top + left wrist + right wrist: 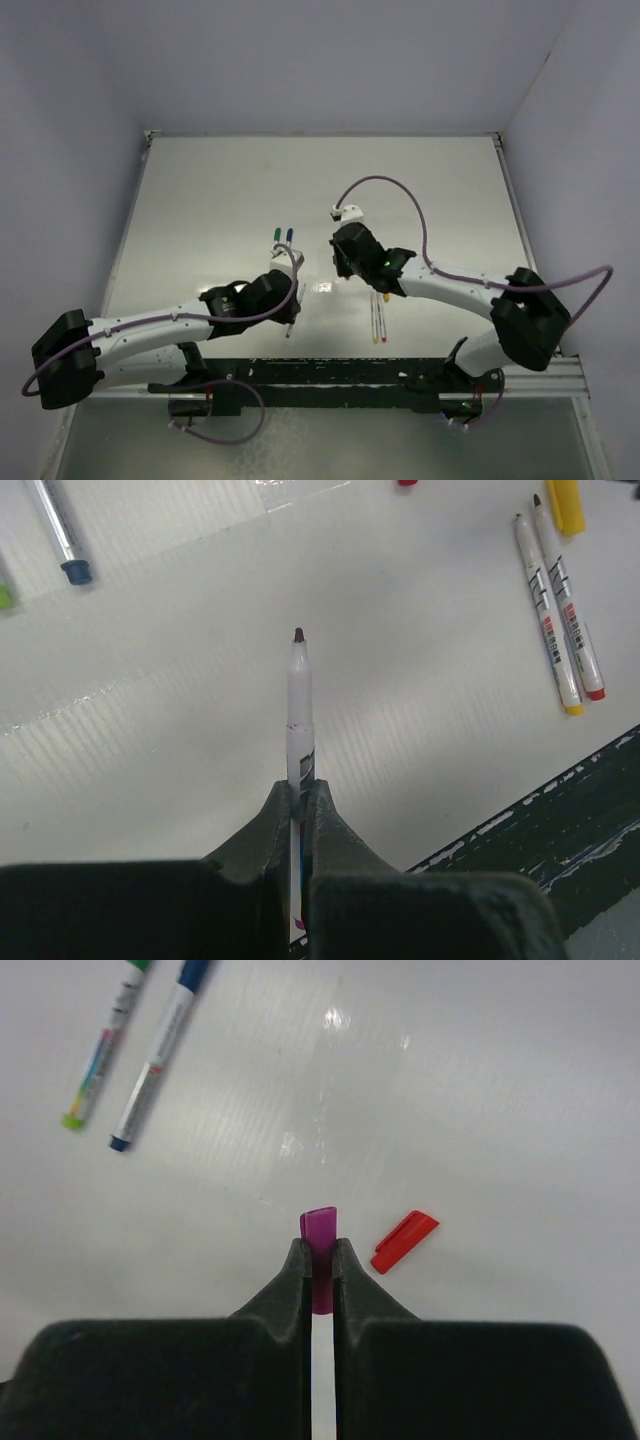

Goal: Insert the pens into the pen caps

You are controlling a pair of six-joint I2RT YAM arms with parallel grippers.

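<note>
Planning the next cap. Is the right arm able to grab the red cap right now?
Probably not yet: the right tool is shut on the magenta cap. The red cap lies close beside it, uncovered.

In your left wrist view the top edge cut off the yellow cap (566, 505) and the blue pen (58, 528) — in your right wrist view the base of the magenta cap (320, 1228) sat hidden between the fingers (285, 1295) of the right gripper (319, 1250).
</note>
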